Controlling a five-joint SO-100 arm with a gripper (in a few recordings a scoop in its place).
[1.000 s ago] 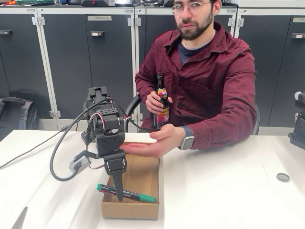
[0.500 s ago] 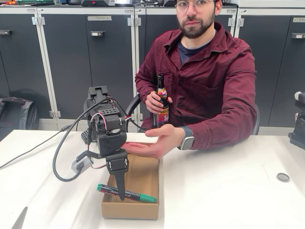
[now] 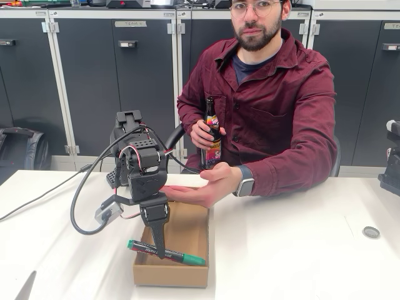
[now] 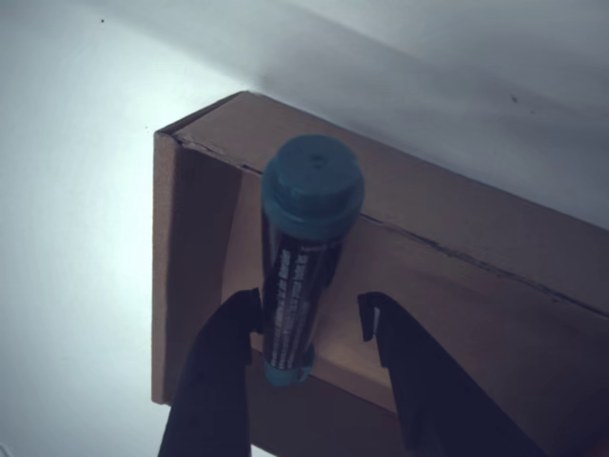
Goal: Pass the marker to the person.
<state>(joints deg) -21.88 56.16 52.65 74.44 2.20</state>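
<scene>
Your pincer (image 4: 309,328) hangs spread around the marker (image 3: 167,253), one finger touching its barrel, over the cardboard box (image 3: 187,275); the person's hand (image 3: 209,187) waits palm-up just behind

A person (image 3: 269,94) sits behind the white table (image 3: 300,250), one hand (image 3: 203,187) stretched out palm-up over a shallow cardboard box (image 3: 181,250), the other holding a brown bottle (image 3: 212,134). A marker (image 3: 167,253) lies across the box's front part. The gripper (image 3: 160,249) points down onto the marker.
</scene>
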